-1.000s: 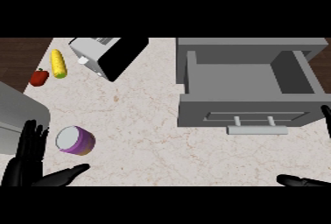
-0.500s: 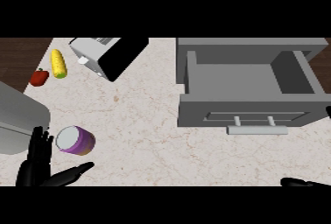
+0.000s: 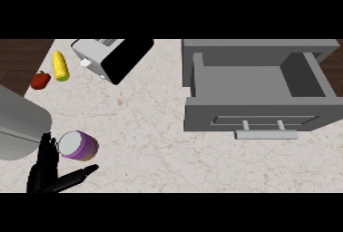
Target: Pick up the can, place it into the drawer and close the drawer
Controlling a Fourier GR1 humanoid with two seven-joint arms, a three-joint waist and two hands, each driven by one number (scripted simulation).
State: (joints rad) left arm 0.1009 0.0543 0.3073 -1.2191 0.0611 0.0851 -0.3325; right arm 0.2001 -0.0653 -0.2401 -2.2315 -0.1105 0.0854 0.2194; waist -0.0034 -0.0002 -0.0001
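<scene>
A purple can (image 3: 79, 145) with a pale lid stands on the counter at the lower left. My left hand (image 3: 47, 170) is open just below and left of it, straight fingers rising along the can's left side and the thumb stretched out under it. I cannot tell whether the fingers touch the can. The grey drawer (image 3: 258, 117) at the upper right is pulled open, its inside bare, its handle (image 3: 266, 133) facing me. My right hand does not show in this view.
A toaster (image 3: 110, 57) lies at the back left, with a yellow corn cob (image 3: 60, 65) and a red pepper (image 3: 40, 80) beside it. A large grey rounded body (image 3: 19, 124) fills the left edge, right beside the can.
My left hand has moved right, closer to the can. My right hand has slid down and out of the view at the lower right.
</scene>
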